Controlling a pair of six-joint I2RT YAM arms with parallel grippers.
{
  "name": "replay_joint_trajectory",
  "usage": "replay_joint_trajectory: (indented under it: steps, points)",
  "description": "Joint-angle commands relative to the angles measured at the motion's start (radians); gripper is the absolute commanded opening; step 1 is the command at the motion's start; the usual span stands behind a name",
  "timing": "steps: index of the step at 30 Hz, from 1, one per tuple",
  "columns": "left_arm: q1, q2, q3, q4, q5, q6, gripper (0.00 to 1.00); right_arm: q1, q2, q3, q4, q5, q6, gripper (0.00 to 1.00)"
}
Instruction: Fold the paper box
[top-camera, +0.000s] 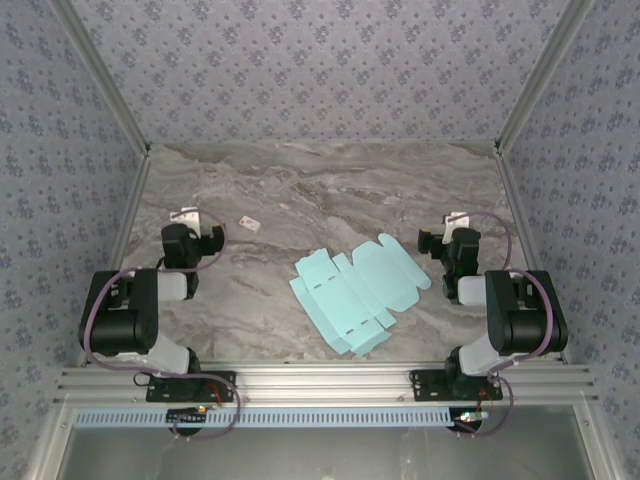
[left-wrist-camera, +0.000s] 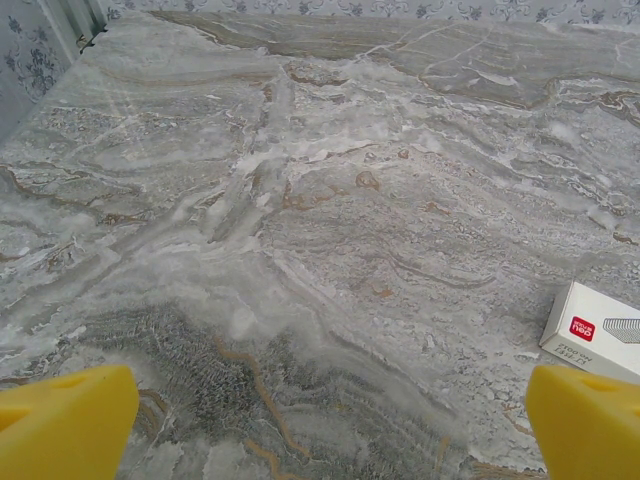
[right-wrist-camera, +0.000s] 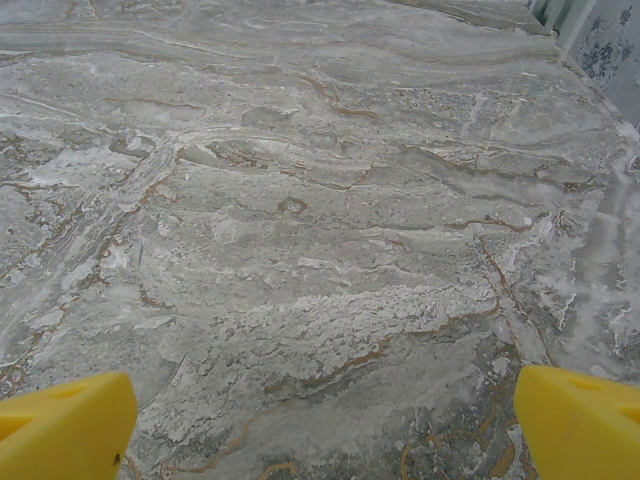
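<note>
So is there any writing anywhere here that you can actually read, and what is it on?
Small white box: white letters on a red square, too blurred to read; grey print beside it, too small.
White sticker on the left arm: too small to read.
White sticker on the right arm: too small to read.
Paper box: plain, no print.

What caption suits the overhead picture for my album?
Flat blue paper box lies unfolded on the marble table between left arm and right arm.

Light blue paper box (top-camera: 360, 295), centre frame, on a grey-white marbled table (top-camera: 300, 185) with brown veins. Walls (top-camera: 320, 60) wear a blue-grey floral print. Lower corners of the wrist views: yellow fingertips (left-wrist-camera: 65, 425). Right edge of the left wrist view: white box (left-wrist-camera: 600, 335), red label.
</note>
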Motion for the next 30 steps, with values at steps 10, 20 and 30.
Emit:
replay_joint_trajectory:
  steps: [10, 20, 30]
  points:
    - [0.009, -0.082, 0.039, -0.126, 0.028, 0.015, 0.99, -0.002, -0.023, 0.036, -0.04, 0.014, 0.021, 0.99]
    - [-0.001, -0.424, 0.067, -0.413, -0.05, -0.25, 0.99, -0.003, -0.424, 0.165, -0.563, 0.187, 0.222, 0.99]
    - [-0.268, -0.476, 0.188, -0.79, 0.164, -0.491, 0.99, 0.148, -0.446, 0.313, -0.958, -0.166, 0.415, 0.95]
